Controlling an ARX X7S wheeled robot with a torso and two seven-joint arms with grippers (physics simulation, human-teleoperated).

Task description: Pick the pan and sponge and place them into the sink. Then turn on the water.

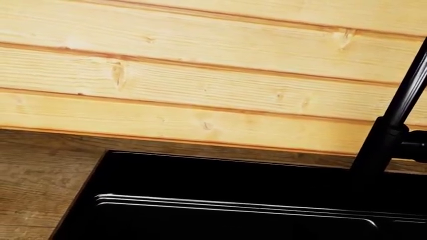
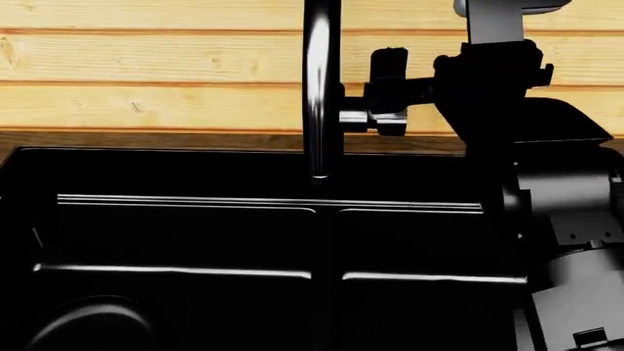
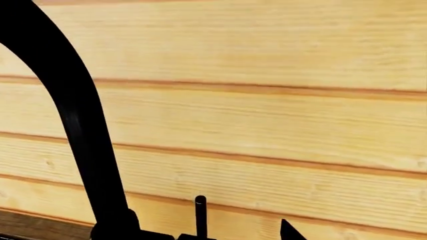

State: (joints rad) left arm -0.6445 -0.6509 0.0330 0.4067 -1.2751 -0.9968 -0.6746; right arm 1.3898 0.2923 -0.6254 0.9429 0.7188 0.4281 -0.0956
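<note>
Your right tool [image 2: 388, 91] sits up at the faucet [image 2: 320, 80], level with its side lever [image 2: 356, 117], just beside or touching it; contact can't be confirmed from the head view. Fingers look set narrow around the lever end, but whether they are actually clamped on it I cannot tell. The right wrist view only shows the faucet neck [image 3: 73, 115], the thin upright lever [image 3: 200, 215] and plank wall [image 3: 267, 100].

Left tool: a dark shape at the left edge of the head view, state unknown. Its camera looks at the sink [image 1: 200, 175] back rim, the wood bench [image 1: 40, 170] and the faucet base [image 1: 383, 145].

The sink [image 2: 195, 175] fills the head view, divider [image 2: 326, 241] down the centre. In the near corner of the robot's-left basin there's a round dark rim, likely the pan [image 2: 93, 322], mostly cut off and black on black, so not certain. Sponge: can't find it, too dark or out of frame. No water under the spout [image 2: 319, 174] yet.

Judgement: you're on the last step, turning on the water. The lever is a thin, dark upright pin, probably slippery, and it should pivot rather than lift. Take it near its free end for leverage, pads square on the pin, and push along its swing. Risk: fingers sliding off the end, or the wrist bumping the faucet neck.
</note>
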